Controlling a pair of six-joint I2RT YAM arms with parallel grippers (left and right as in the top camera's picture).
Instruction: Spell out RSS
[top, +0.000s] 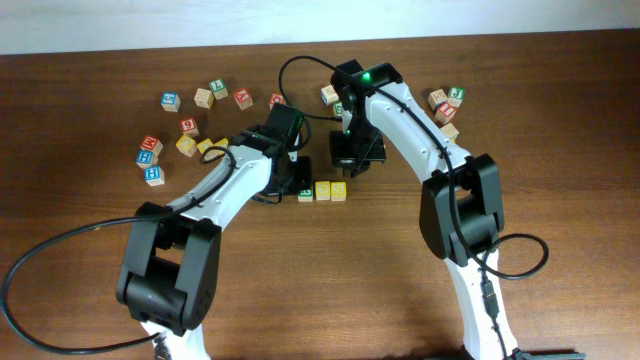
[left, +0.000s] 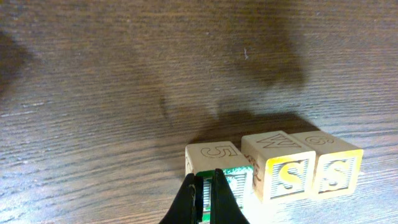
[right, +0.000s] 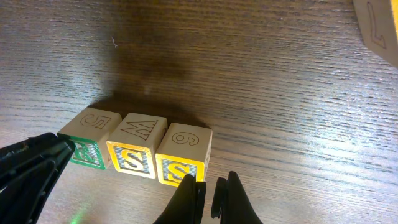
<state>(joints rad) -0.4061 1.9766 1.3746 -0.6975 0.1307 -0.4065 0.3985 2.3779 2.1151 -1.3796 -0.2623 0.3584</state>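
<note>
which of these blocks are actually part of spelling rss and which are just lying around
For the job, side by side in one row:
green-bordered wooden letter cube
middle yellow-faced wooden S cube
end yellow-faced wooden S cube

Lying about:
left cluster of loose wooden letter cubes
right cluster of loose wooden letter cubes

arms (top: 230, 185): white shells, black joints | cables (top: 305, 58): black | left claw (left: 205, 196): black

Tabletop (right: 280, 74): dark wood grain, satin sheen. R cube (right: 93, 124), middle S cube (right: 140, 130), end S cube (right: 186, 140): pale bare wood, engraved sides, glossy painted faces. Left tool (left: 205, 182), right tool (right: 213, 185): black matt plastic.
</note>
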